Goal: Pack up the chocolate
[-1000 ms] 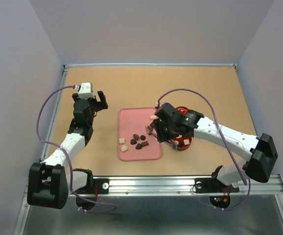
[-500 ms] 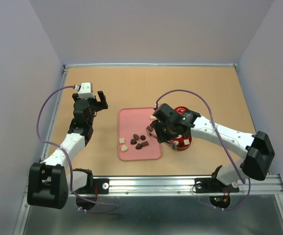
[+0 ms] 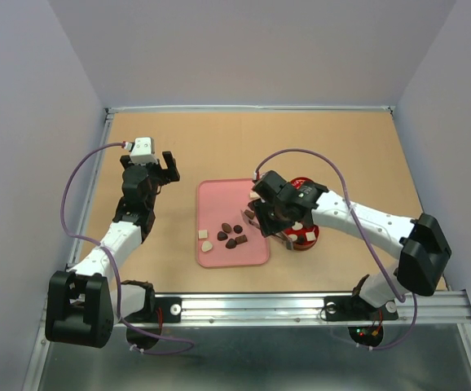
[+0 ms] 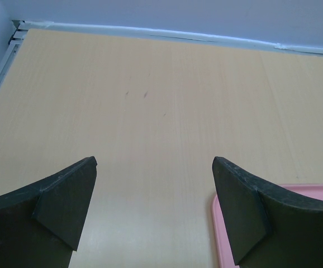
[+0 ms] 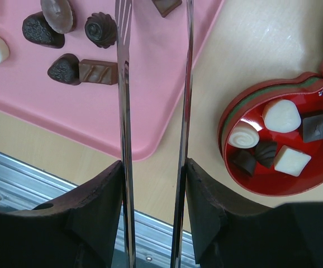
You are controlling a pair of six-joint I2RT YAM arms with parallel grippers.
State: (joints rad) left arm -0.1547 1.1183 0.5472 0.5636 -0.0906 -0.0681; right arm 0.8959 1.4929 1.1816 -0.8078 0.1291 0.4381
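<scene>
Right gripper (image 5: 153, 167) is clamped on a pair of thin metal tongs (image 5: 123, 111), its dark fingers pressing the two shiny blades from either side. The blades stand slightly apart and run straight up the wrist view over the pink tray (image 5: 50, 106). The chocolate (image 5: 66, 70) sits on that tray in the upper left of the frame, off to the left of the blades: a dark heart, a ridged brown bar, a fluted dark round, a smooth milk-brown oval and a cream piece at the edge. One more brown piece shows at the top edge between the blades, but the tips run out of frame, so I cannot tell whether it is gripped. At the right sits the glossy red tin (image 5: 265, 184), open, with several pieces inside, both white and dark. From above, the right gripper (image 3: 261, 218) hangs between the tray (image 3: 219, 199) and the tin (image 3: 307, 236). Left gripper (image 4: 155, 167) has its fingers spread wide and empty over the pale wood-grain table (image 4: 150, 84), well apart from the sweets.
</scene>
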